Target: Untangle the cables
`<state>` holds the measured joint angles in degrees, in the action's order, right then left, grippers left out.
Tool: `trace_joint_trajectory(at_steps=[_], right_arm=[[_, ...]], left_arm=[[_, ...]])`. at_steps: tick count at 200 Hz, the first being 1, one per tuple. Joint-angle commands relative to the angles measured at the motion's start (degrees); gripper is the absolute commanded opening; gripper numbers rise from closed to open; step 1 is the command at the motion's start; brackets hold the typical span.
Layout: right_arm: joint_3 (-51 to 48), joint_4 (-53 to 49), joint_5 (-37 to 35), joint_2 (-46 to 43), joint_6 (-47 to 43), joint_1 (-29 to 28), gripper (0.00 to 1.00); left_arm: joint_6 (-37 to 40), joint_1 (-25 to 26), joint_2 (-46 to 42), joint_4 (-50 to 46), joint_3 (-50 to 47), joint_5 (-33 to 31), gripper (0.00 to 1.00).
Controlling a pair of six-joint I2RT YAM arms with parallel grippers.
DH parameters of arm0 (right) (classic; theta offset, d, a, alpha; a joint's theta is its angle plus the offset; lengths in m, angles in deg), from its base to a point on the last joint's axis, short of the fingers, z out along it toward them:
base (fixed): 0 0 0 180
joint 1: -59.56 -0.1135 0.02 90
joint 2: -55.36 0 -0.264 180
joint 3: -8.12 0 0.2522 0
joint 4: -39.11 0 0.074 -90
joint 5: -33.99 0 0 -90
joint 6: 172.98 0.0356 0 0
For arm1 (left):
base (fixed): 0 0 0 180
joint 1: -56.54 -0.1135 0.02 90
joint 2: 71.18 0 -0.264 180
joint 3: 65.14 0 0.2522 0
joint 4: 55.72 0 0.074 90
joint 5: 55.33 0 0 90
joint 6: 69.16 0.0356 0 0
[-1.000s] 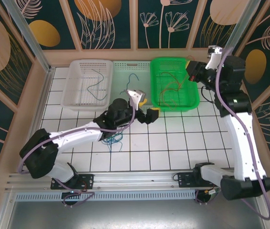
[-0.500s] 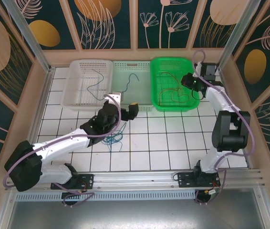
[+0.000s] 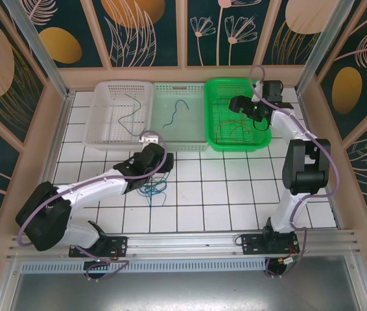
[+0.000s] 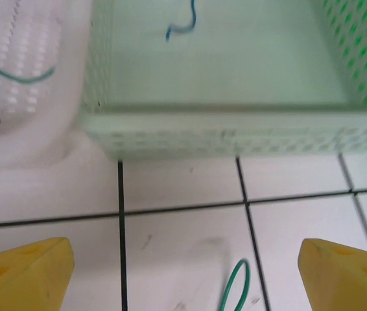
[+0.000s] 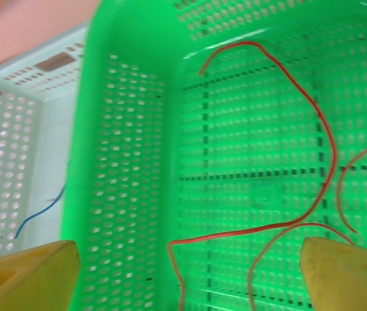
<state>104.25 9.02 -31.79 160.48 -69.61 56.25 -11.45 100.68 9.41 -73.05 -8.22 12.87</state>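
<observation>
A small tangle of blue and teal cables (image 3: 151,188) lies on the white tiles. My left gripper (image 3: 163,161) hovers just beyond it, open and holding nothing. In the left wrist view its yellow fingertips (image 4: 24,269) stand wide apart, the left gripper (image 4: 183,269) over bare tile with a green cable loop (image 4: 238,291) between them. Red cables (image 3: 235,129) lie in the green basket (image 3: 235,148). My right gripper (image 3: 237,105) hangs over that basket, open and empty. Between the right gripper's (image 5: 190,275) spread fingers the red cables (image 5: 281,223) rest on the basket floor.
A white basket (image 3: 99,116) at the back left holds a dark green cable (image 3: 128,111). Beside it a pale green basket (image 3: 177,145) holds a blue cable (image 3: 176,111), and the blue cable (image 4: 185,23) is near the left gripper. Walls enclose the tiled table.
My right gripper has opened and swung left over the green basket, leaving red cable inside. My left gripper has drawn back left toward the tangle.
</observation>
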Motion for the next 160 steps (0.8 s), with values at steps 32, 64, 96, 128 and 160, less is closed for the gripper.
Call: trace_joint_trajectory(at_steps=[32,64,96,128,160], right_arm=[[-3.6,4.5,6.0,-10.4,0.6,-0.5,0.82],[-5.8,4.6,9.9,-12.6,0.8,0.3,0.77],[-7.1,4.3,12.0,-12.7,1.7,1.3,0.77],[-8.6,5.7,11.1,-13.5,3.4,1.9,0.76],[-12.3,8.2,9.2,-18.1,5.3,1.7,0.76]], left_arm=[[7.2,0.1,8.4,-2.8,4.2,9.1,0.75],[8.2,0.0,11.4,-3.2,5.3,11.0,0.68],[8.1,0.1,12.7,-3.3,4.9,15.0,0.58],[8.2,0.1,13.6,-3.8,4.4,14.9,0.46],[11.2,0.0,14.0,-3.3,6.3,15.5,0.17]])
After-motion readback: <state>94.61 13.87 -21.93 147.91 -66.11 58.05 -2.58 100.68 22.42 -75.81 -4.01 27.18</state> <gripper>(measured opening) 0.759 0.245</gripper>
